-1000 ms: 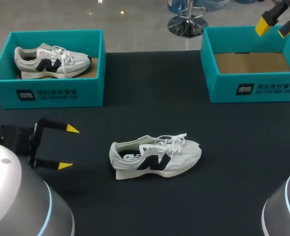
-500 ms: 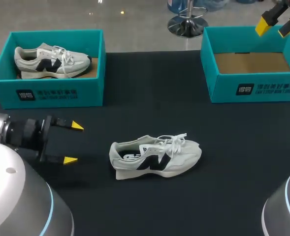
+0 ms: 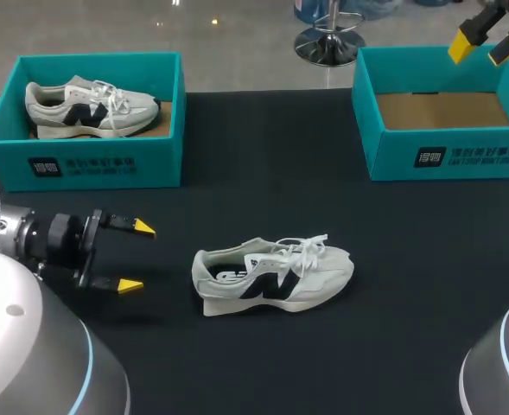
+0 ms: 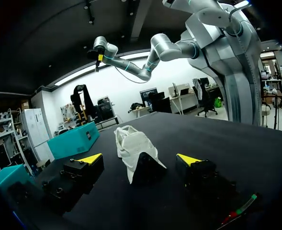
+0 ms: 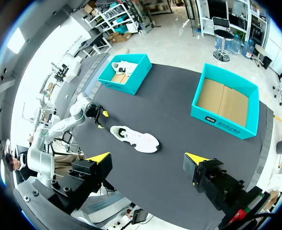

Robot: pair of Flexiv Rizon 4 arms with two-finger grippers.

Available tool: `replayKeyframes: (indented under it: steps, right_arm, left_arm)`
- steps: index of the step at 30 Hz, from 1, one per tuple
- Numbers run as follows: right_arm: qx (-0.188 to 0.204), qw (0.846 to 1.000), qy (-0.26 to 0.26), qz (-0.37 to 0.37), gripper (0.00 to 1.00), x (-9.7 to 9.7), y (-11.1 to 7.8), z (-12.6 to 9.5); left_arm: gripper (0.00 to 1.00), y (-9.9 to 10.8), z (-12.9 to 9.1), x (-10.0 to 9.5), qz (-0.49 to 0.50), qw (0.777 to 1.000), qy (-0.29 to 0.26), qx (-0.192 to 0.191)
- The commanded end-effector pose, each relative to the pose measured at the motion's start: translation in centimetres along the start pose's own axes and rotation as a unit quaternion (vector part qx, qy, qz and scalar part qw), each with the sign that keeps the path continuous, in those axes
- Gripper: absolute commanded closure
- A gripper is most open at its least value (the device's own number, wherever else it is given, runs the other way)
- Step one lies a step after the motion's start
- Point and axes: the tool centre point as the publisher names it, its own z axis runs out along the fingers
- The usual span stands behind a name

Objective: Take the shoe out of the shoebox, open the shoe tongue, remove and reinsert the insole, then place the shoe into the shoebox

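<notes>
- Since the shoe (image 3: 271, 275) is already out of its box, the black bench (image 3: 263, 354) serves as the work surface. The shoe sits near its middle, heel to 9 o'clock and toe to 3 o'clock.
- At 2 o'clock from the shoe, the empty shoebox (image 3: 444, 160) stands open-topped with its cardboard floor bare, probably waiting to take the shoe back.
- At 10 o'clock a second shoebox (image 3: 90, 164) holds another shoe (image 3: 90, 108), well apart from the work.
- The shoe stands on its sole with its opening upward, handy, I'd judge, for reaching tongue and insole.
- At 9 o'clock of the shoe, the left gripper (image 3: 136, 257) is near the heel but not touching. Its fingers are spread wide and hold nothing, lined up on the heel as if to steady it.
- The right gripper (image 3: 485, 45) hangs high over the empty shoebox, fingers apart and empty, parked clear.
</notes>
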Motion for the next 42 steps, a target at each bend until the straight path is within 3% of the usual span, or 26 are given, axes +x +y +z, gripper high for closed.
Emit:
replayKeyframes:
  steps: [1,8,14,15,18,30,42]
  right_arm:
    - [0.002,1.0,-0.001,0.001,0.0,0.0,0.1,0.0]
    - [0.002,1.0,-0.001,0.001,0.0,0.0,0.1,0.0]
    - [0.002,1.0,-0.001,0.001,0.0,0.0,0.1,0.0]
    - [0.002,1.0,-0.001,0.001,0.0,0.0,0.1,0.0]
    - [0.002,1.0,-0.001,0.001,0.0,0.0,0.1,0.0]
    - [0.002,1.0,-0.001,0.001,0.0,0.0,0.1,0.0]
    - [0.002,1.0,-0.001,0.001,0.0,0.0,0.1,0.0]
  left_arm:
    - [0.0,0.0,0.0,0.0,0.0,1.0,0.0,0.0]
    - [0.0,0.0,0.2,0.2,-0.015,1.0,-0.004,0.005]
    - [0.0,0.5,1.4,1.0,-0.085,0.994,-0.059,-0.028]
    - [0.0,0.8,1.6,1.2,-0.086,0.993,-0.069,-0.048]
    - [0.0,1.4,2.0,1.1,-0.113,0.99,-0.073,-0.047]
    - [0.0,3.9,4.7,0.9,-0.161,0.982,-0.049,-0.084]
    - [0.0,6.1,6.7,1.7,-0.188,0.977,-0.047,-0.087]
